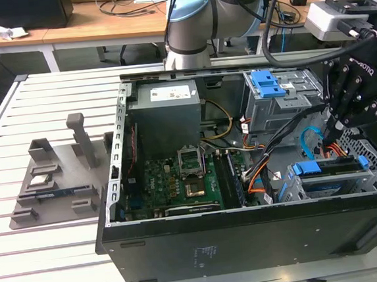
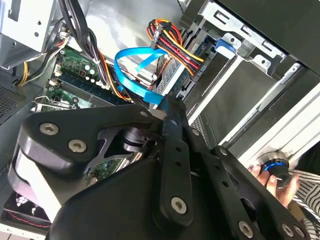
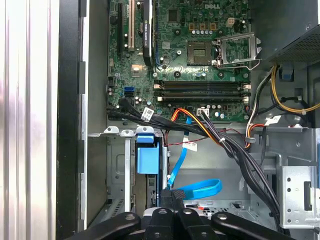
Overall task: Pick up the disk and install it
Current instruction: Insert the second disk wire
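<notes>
The disk (image 1: 329, 167) lies in the lower drive cage at the front right corner of the open computer case (image 1: 249, 234), with blue carrier rails along its sides. In the first wrist view its blue carrier tab (image 3: 147, 154) stands in the cage. My black gripper (image 1: 333, 130) hangs just above and behind the disk, inside the case. Its fingertips (image 3: 172, 194) are pressed together, and a blue flat data cable (image 3: 200, 189) runs into them. The second wrist view shows the cable (image 2: 132, 60) ending at the closed tips (image 2: 167, 107).
A red, yellow and black power lead (image 2: 175, 45) runs to a connector by the disk. The grey drive bay with a lone blue bracket (image 1: 267, 82) and the power-supply box (image 1: 168, 110) stand behind. A grey fixture (image 1: 53, 179) lies left of the case. A hand (image 2: 272, 175) holds a knob.
</notes>
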